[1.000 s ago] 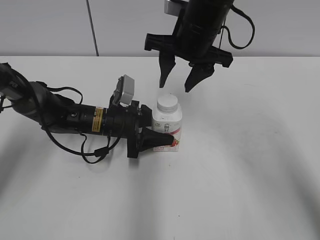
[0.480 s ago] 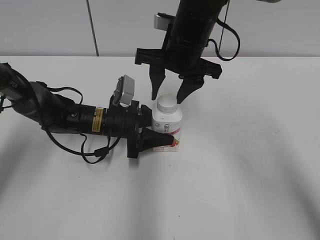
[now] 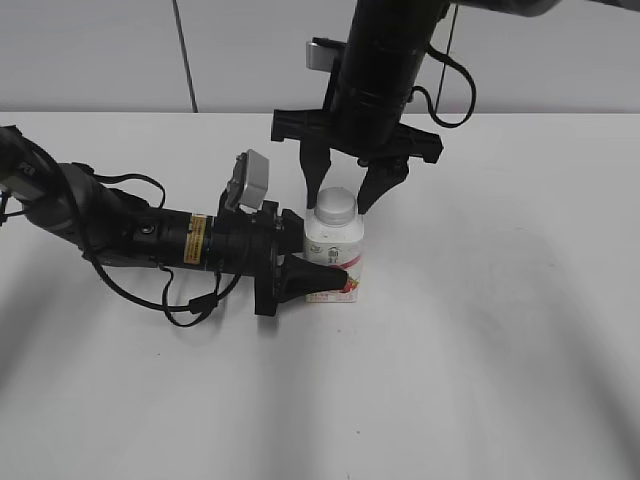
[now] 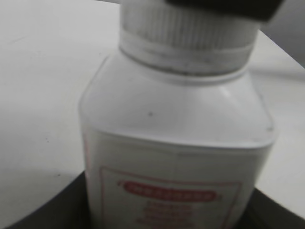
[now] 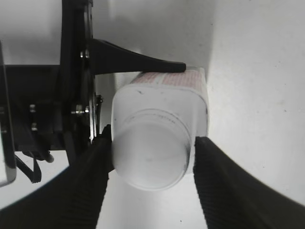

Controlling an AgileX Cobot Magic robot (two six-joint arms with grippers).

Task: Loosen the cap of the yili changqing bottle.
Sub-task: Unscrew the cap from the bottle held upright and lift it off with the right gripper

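The yili changqing bottle [image 3: 335, 252] stands upright on the white table, white with a pink-red label. Its ribbed white cap [image 3: 335, 207] is on top. My left gripper [image 3: 318, 272] comes in from the left and is shut on the bottle's body; the bottle fills the left wrist view [image 4: 176, 152], with the cap [image 4: 186, 33] at the top. My right gripper [image 3: 342, 196] hangs from above, open, with one finger on each side of the cap. In the right wrist view the cap [image 5: 151, 153] sits between the open fingers [image 5: 151, 164], with a gap on the right.
The white table [image 3: 480, 330] spreads out around the bottle. The left arm's body and cables [image 3: 150, 240] lie across the table at the left. A grey wall [image 3: 100, 50] runs behind.
My right gripper has come down and to the left, from above and behind the bottle to around the cap. The left gripper and the bottle have not moved.
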